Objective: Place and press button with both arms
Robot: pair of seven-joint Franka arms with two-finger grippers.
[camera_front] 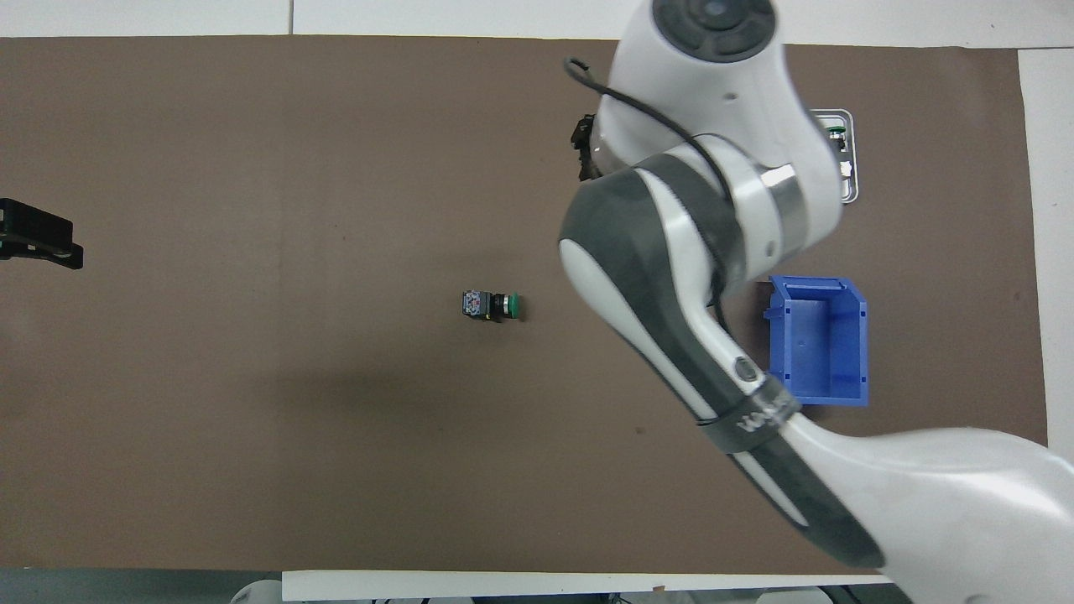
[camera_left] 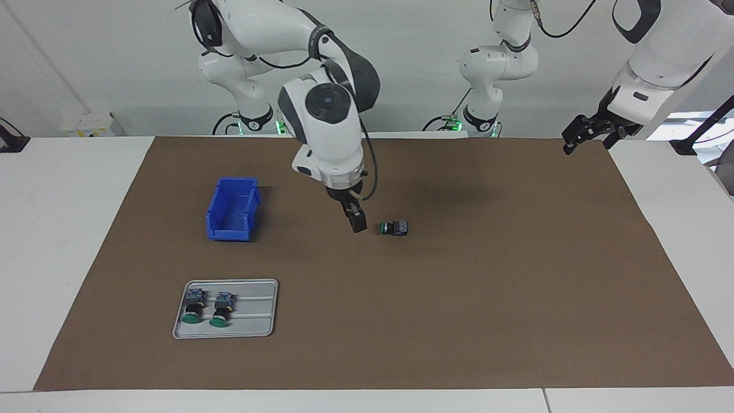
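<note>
One button (camera_left: 394,228) lies on its side on the brown mat near the table's middle, green cap toward the right arm's end; it also shows in the overhead view (camera_front: 491,305). My right gripper (camera_left: 356,221) moves high over the mat, apart from the button and holding nothing. In the overhead view its own wrist hides most of the right gripper (camera_front: 581,149). My left gripper (camera_left: 585,135) waits raised over the mat's edge at the left arm's end, open and empty; it also shows in the overhead view (camera_front: 38,239).
A grey tray (camera_left: 252,310) with two more green-capped buttons (camera_left: 192,307) (camera_left: 221,310) lies far from the robots at the right arm's end. An open blue bin (camera_left: 232,209) stands nearer to the robots than the tray; in the overhead view the bin (camera_front: 818,340) is partly under the right arm.
</note>
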